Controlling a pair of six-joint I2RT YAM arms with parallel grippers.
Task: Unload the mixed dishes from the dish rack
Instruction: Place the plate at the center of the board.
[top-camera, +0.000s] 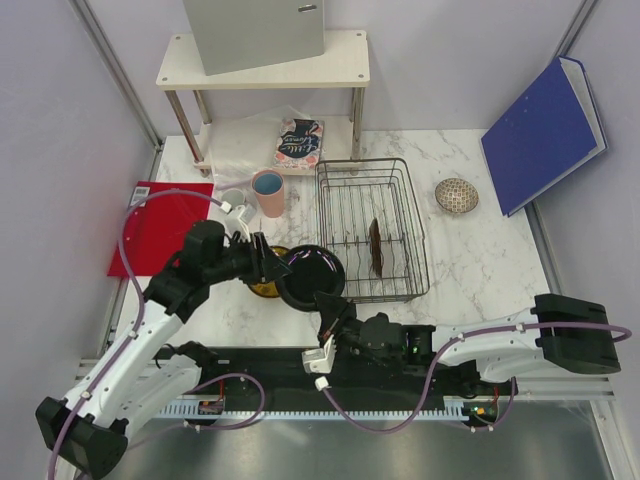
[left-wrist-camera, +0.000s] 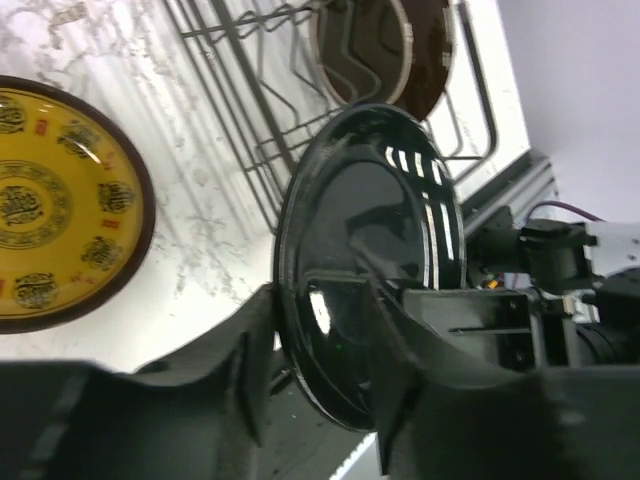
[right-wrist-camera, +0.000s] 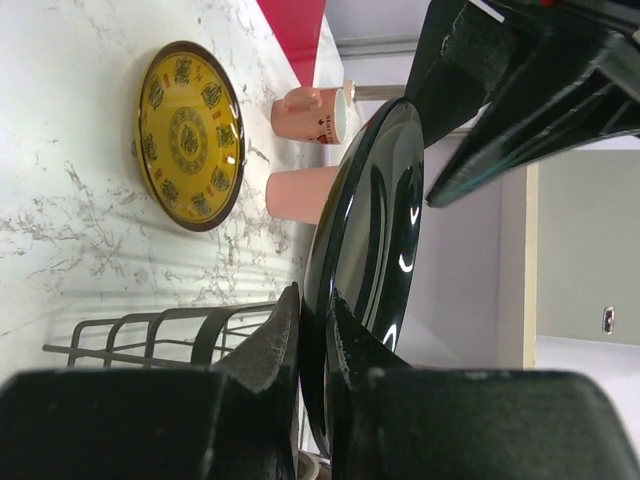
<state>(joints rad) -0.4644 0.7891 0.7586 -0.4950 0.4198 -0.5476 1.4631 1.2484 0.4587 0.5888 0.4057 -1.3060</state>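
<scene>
A glossy black plate (top-camera: 315, 272) hangs in the air just left of the dish rack (top-camera: 400, 215). My right gripper (top-camera: 327, 305) is shut on its lower rim (right-wrist-camera: 375, 220). My left gripper (top-camera: 272, 266) is open, its fingers (left-wrist-camera: 255, 330) straddling the plate's other edge (left-wrist-camera: 380, 230) with a gap showing. A dark red plate (top-camera: 376, 247) stands upright in the rack. A black-yellow plate (top-camera: 262, 288) lies flat on the table below the black plate. The tall pink cup (top-camera: 268, 193), small pink mug (top-camera: 234, 200) and speckled bowl (top-camera: 456, 195) stand on the table outside the rack.
A red mat (top-camera: 160, 225) lies at the left. A white two-tier shelf (top-camera: 265, 65) stands at the back with a patterned book (top-camera: 300, 140) under it. A blue binder (top-camera: 545, 135) leans at the back right.
</scene>
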